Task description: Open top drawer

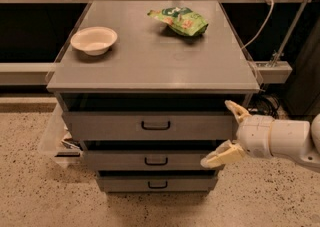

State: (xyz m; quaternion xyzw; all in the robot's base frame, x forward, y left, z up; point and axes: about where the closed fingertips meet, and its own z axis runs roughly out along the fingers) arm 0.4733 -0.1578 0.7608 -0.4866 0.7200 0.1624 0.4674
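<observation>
On the grey cabinet top point(150, 66) a white bowl point(94, 39) sits left and a green snack bag point(178, 21), its print too blurred to read, lies back right; below, the top drawer point(110, 127) spans the cabinet's width, a dark gap above its front and its black loop handle point(155, 125) at mid-width. The gripper point(227, 133) hangs at the right, its two cream fingers point(220, 155) spread wide and grasping nothing, the upper tip at the drawer front's right end, the lower by the middle drawer point(115, 160), well right of the handle, with open speckled floor point(260, 201) beneath
</observation>
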